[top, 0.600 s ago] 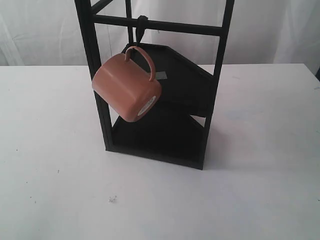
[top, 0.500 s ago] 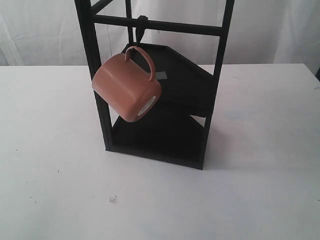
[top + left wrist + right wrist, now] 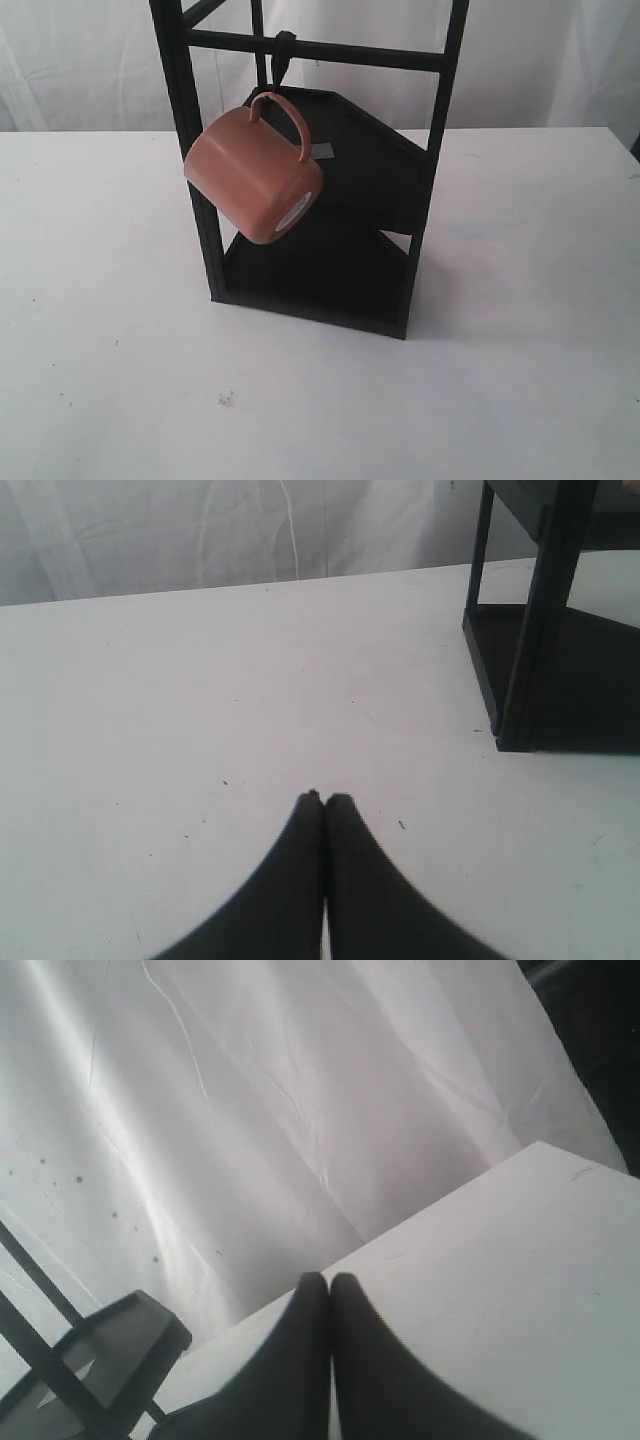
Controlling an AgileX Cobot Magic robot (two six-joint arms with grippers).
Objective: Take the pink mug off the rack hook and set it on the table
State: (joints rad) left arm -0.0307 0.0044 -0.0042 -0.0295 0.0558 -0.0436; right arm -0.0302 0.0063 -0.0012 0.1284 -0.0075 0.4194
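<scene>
The pink mug [image 3: 255, 178] hangs tilted by its loop handle from the small black rack hook [image 3: 281, 56] under the crossbar of the rack [image 3: 433, 150], in the exterior view. A pale sticker shows on its base. Neither gripper appears in the exterior view. My left gripper [image 3: 325, 798] is shut with nothing in it, high over the table [image 3: 200, 700], with the rack's foot [image 3: 520, 670] some way off. My right gripper [image 3: 328, 1278] is shut and empty over the table's [image 3: 520, 1260] edge, and part of a rack tray [image 3: 110, 1345] shows to one side.
The rack's two angular black trays [image 3: 330, 270] sit behind and below the mug; one carries a grey tape patch [image 3: 322, 151]. A white curtain [image 3: 90, 60] hangs behind the table. Small dark specks [image 3: 224, 398] lie on the tabletop in front of the rack.
</scene>
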